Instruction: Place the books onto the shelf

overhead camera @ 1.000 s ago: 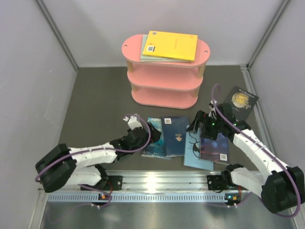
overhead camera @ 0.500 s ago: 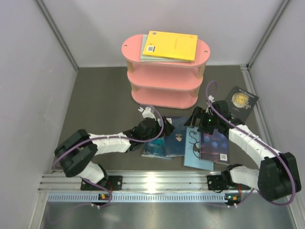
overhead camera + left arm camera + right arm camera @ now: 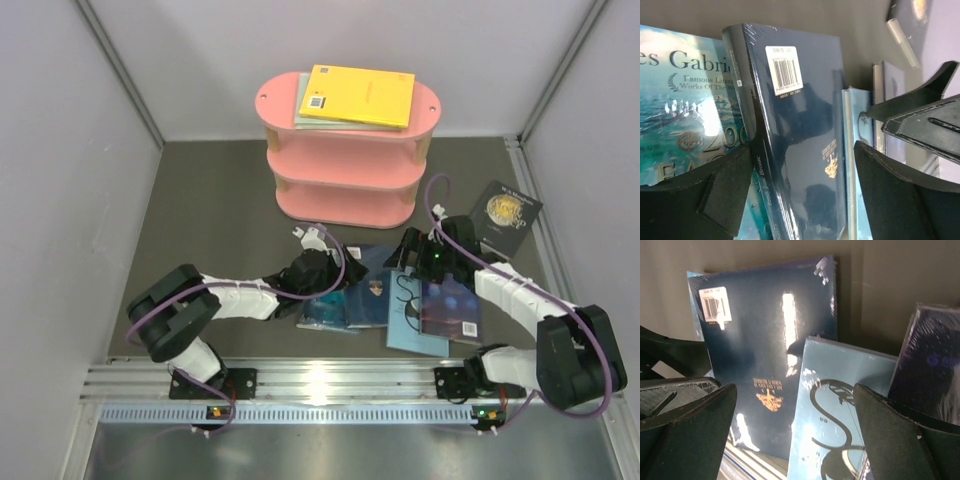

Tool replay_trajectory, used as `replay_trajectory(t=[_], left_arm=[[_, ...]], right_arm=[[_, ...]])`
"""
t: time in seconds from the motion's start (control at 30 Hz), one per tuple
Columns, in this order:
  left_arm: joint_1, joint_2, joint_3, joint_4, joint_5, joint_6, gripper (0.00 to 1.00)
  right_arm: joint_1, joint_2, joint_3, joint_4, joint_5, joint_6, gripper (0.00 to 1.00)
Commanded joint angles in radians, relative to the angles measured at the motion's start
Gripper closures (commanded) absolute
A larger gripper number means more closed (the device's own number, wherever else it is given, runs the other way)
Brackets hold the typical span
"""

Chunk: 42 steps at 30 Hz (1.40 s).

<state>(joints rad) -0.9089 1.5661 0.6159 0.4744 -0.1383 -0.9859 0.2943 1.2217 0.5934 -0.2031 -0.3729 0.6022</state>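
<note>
Top external view: the teal book (image 3: 322, 308), navy book (image 3: 368, 290), light blue book (image 3: 408, 325) and purple book (image 3: 452, 310) are lying side by side on the table (image 3: 210, 210). The left gripper (image 3: 330, 280) is flanking the navy book, jaws spread, grasping nothing. The right gripper (image 3: 405, 262) is hovering released over the light blue book. Behind it, the black book (image 3: 505, 212) is lying near the pink shelf (image 3: 345, 205), whose top is bearing the yellow book (image 3: 360, 95) on a grey-green book (image 3: 302, 100)

White shells and black joints clad my left arm (image 3: 235, 297) and right arm (image 3: 515, 292); a purple cable (image 3: 343, 263) loops over each. My fingers (image 3: 720, 195) are broad, matte black wedges. Black bases (image 3: 218, 384) sit at the frame's bottom edge.
</note>
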Motion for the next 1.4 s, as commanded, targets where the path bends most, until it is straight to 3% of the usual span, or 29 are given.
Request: replay_trajectory(t=[0.0, 0.07, 0.17, 0.33, 0.57, 0.8, 1.03, 1.37], left_arm=[[-0.001, 0.043, -0.034, 0.289, 0.12, -0.054, 0.18], [-0.002, 0.08, -0.025, 0.312, 0.166, -0.065, 0.2], [-0.002, 0.121, -0.01, 0.345, 0.186, -0.079, 0.35], [-0.002, 0.149, -0.024, 0.444, 0.217, -0.109, 1.0], [0.024, 0.013, -0.018, 0.29, 0.183, -0.077, 1.0], [0.16, -0.268, -0.122, 0.228, 0.152, -0.1, 1.0], [0.238, -0.471, -0.156, 0.104, 0.147, -0.089, 1.0], [0.292, -0.526, -0.3, 0.311, 0.19, -0.273, 1.0]], right_arm=[[0.008, 0.047, -0.044, 0.077, -0.017, -0.016, 0.0], [0.008, 0.056, -0.05, 0.093, -0.02, -0.015, 0.0], [0.008, 0.068, -0.063, 0.108, -0.026, -0.013, 0.0], [0.008, 0.075, -0.076, 0.116, -0.032, -0.015, 0.0], [0.006, -0.029, -0.07, 0.057, -0.031, -0.012, 0.0], [0.006, -0.171, -0.096, 0.089, -0.08, 0.085, 0.0], [0.008, -0.255, -0.227, 0.431, -0.224, 0.33, 0.0], [0.054, -0.237, -0.437, 0.991, -0.34, 0.639, 0.0]])
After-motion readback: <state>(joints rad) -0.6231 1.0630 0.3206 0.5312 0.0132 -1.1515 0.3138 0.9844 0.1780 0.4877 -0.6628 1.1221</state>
